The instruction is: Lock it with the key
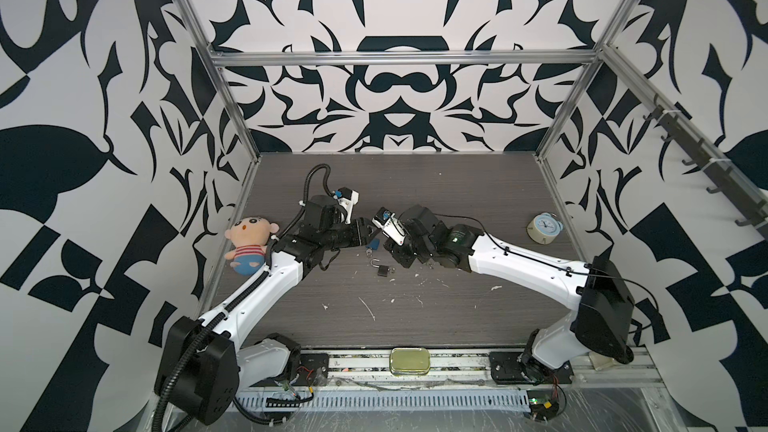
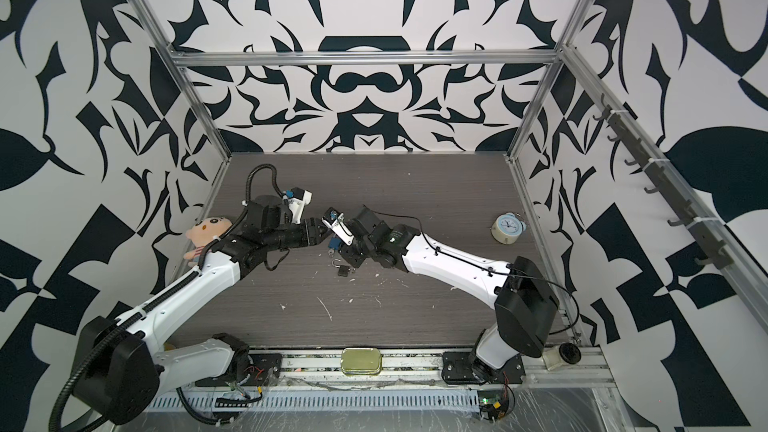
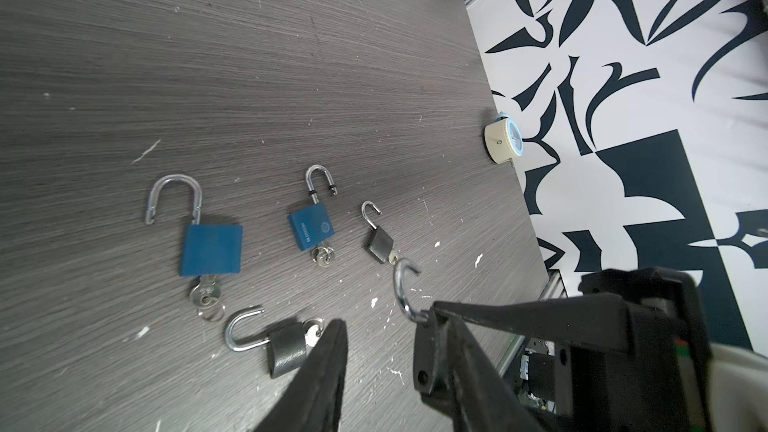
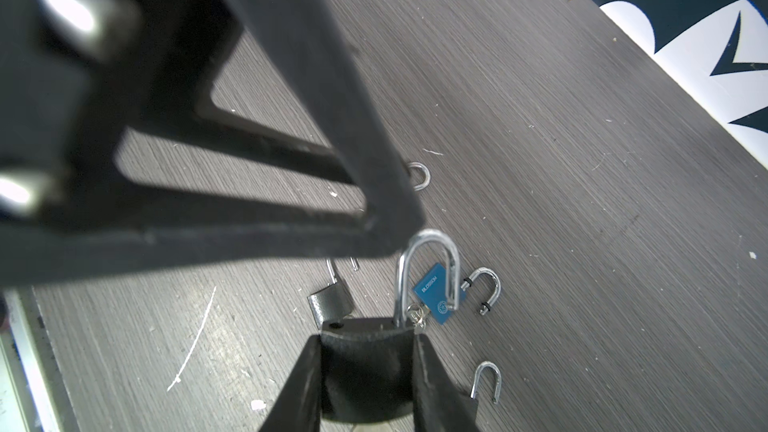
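Observation:
My right gripper (image 4: 368, 338) is shut on the body of a black padlock (image 4: 365, 367), whose silver shackle (image 4: 428, 268) stands open. I cannot see a key in this held lock. In the left wrist view the same black padlock (image 3: 428, 351) shows beside one finger of my left gripper (image 3: 390, 326), and that gripper is open and empty. In both top views the two grippers meet mid-table, left gripper (image 1: 365, 232) against right gripper (image 1: 388, 245). On the table lie a large blue padlock (image 3: 212, 249) with its key (image 3: 203, 295) in it, and a smaller blue padlock (image 3: 309, 228).
Two more black padlocks (image 3: 286, 349) (image 3: 379, 243) lie open on the table, the larger one also in a top view (image 1: 383, 270). A small alarm clock (image 1: 544, 228) stands at the right wall, a plush doll (image 1: 249, 243) at the left. A metal tin (image 1: 409, 361) rests on the front rail.

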